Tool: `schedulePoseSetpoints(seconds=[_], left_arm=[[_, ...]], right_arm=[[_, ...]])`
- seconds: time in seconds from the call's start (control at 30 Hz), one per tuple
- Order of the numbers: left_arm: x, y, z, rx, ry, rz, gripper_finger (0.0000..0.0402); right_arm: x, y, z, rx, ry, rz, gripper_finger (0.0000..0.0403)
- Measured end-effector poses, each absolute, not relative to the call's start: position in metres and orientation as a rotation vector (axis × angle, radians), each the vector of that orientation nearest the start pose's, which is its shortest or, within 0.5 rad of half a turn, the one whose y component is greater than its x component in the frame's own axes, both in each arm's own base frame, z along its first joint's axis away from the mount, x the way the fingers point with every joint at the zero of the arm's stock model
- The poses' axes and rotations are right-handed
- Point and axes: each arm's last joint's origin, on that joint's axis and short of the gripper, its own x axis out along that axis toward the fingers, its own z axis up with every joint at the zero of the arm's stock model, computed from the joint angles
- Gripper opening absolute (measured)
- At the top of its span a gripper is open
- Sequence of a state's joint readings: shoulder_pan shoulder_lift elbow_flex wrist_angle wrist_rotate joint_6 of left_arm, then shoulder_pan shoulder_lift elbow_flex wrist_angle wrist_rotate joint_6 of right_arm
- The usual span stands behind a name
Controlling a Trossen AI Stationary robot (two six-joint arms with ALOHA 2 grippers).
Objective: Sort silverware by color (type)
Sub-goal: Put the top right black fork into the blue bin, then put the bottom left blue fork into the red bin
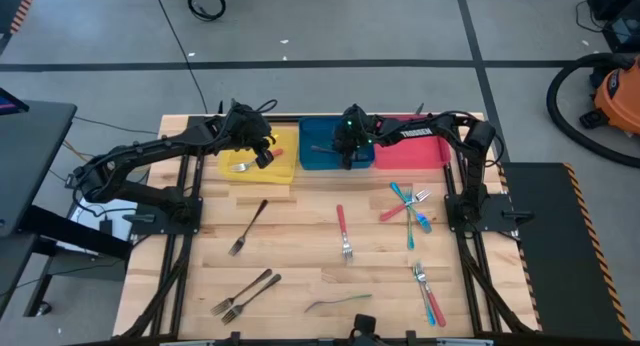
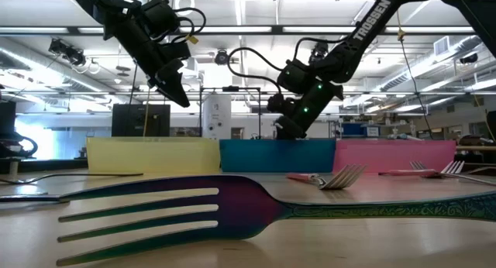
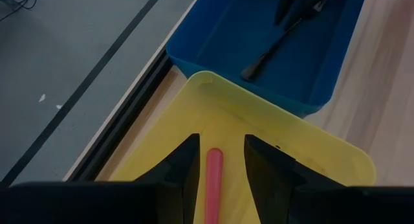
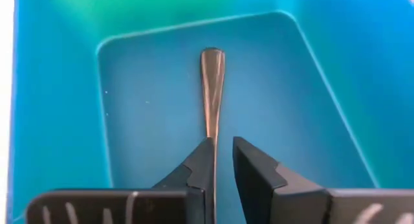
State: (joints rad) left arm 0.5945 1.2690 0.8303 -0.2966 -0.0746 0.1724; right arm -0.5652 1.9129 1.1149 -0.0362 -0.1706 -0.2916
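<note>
Slim grey metal utensil (image 4: 212,88) in right jaws over blue bin (image 4: 58,88); red-handled utensil (image 3: 213,179) in yellow bin below left jaws.

The high camera is looking down at a slant on the whole desk (image 1: 300,246) from well above. The low camera is sitting at desk height, facing level across it toward the bins and the room. Each wrist camera is peering closely past its own arm's fingers: the left into the yellow bin (image 3: 259,140), the right into the blue bin (image 4: 162,114), which all four views are sharing.
</note>
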Motion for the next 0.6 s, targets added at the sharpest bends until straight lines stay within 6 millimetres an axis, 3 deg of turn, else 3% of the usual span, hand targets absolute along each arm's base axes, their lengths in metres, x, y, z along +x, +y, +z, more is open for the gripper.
schedulePoseSetpoints(seconds=[0.27, 0.43, 0.6], left_arm=[[0.215, 0.147, 0.241, -0.008, 0.783, 0.56, 0.0121], [0.215, 0.144, 0.24, -0.009, 0.8, 0.546, 0.0121], [0.218, 0.139, 0.239, 0.024, 0.815, 0.51, 0.0121]], right_arm=[[0.331, -0.198, 0.155, -0.065, 0.877, -0.42, 0.0083], [0.321, -0.178, 0.197, -0.114, 0.878, -0.471, 0.0083], [0.298, -0.149, 0.242, 0.024, 0.853, -0.51, 0.0084]])
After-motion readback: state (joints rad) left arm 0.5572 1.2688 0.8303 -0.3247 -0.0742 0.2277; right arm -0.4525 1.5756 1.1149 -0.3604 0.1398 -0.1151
